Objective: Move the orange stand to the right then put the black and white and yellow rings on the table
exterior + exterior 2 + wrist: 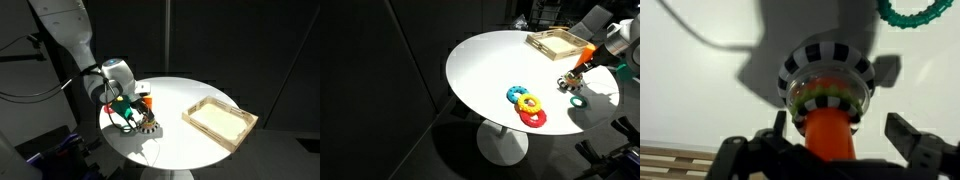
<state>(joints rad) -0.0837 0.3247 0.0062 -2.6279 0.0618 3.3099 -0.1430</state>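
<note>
Sitting on orange stand: b&w ring.

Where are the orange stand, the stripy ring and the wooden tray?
orange stand [830, 135], wrist view, its front side.
stripy ring [828, 55], wrist view, its far edge.
wooden tray [220, 120], an exterior view, its bare floor.

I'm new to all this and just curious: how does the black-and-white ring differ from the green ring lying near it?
The black-and-white ring is striped; the green ring is one plain colour. The black-and-white ring sits around the orange stand, while the green ring lies on the table, around nothing. The black-and-white ring is straight ahead of the open claw; the green ring is off to one side. Both are small rings.
</note>
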